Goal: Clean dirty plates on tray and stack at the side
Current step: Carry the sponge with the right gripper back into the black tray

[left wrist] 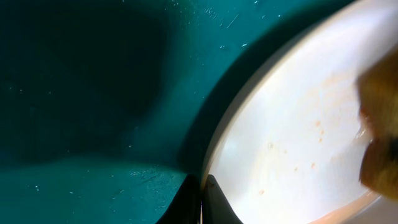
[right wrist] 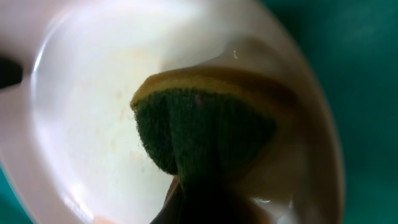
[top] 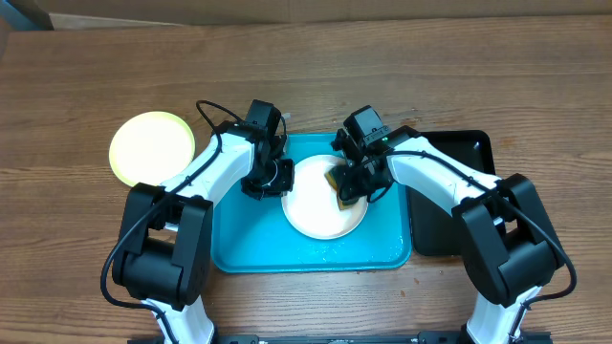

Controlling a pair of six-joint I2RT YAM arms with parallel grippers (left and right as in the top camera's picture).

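The right gripper [top: 347,188] is pinching a green-and-yellow sponge [right wrist: 205,124] down on the white plate [top: 311,212] lying in the turquoise tray [top: 247,241], while the left gripper [top: 272,180] is nipping that plate's rim

- We see the tray [top: 239,244] in turquoise-blue, reading as darker teal in the left wrist view.
- We find the white plate [top: 311,205] dotted with faint orange specks.
- We see the pale yellow plate [top: 151,148] in one plain, even tone.
- We note the sponge [right wrist: 205,130]: yellow body, dark green face.
- We see a black tray [top: 464,145] on the brown wood-grain table [top: 96,76].
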